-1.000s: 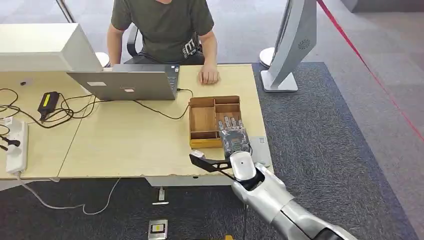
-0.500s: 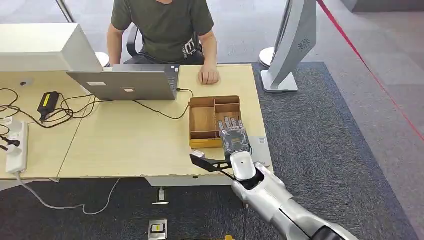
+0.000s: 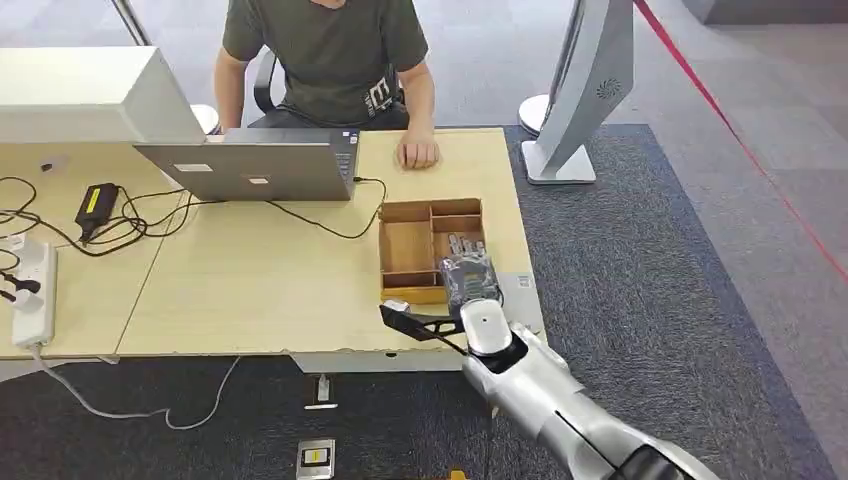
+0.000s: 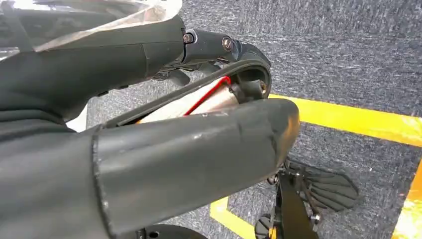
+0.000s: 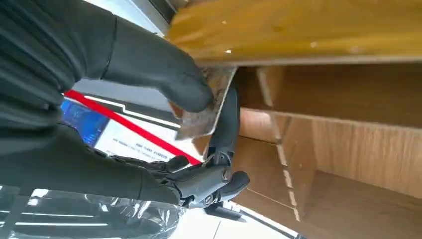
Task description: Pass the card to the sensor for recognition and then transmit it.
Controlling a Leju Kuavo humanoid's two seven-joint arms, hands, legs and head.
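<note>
My right hand [image 3: 470, 276] reaches into the near right compartment of the wooden box [image 3: 405, 245] at the table's right end. In the right wrist view the thumb [image 5: 164, 74] presses a small worn card [image 5: 204, 118] against the dark fingers [image 5: 226, 124] just inside the box's wall [image 5: 298, 30]. A grey flat sensor pad [image 3: 520, 292] lies on the table right of the box, beside the hand. My left hand [image 4: 189, 144] hangs over the dark carpet and holds nothing, its thumb and fingers apart.
A person sits at the far side with a hand [image 3: 417, 152] resting on the table beyond the box. A laptop [image 3: 255, 168], cables [image 3: 130, 222] and a power strip [image 3: 35, 292] lie to the left. A grey stand [image 3: 580, 90] rises at the right.
The wooden box has slid slightly toward me. My right hand stays in the same compartment with its fingers drawn in a little more.
</note>
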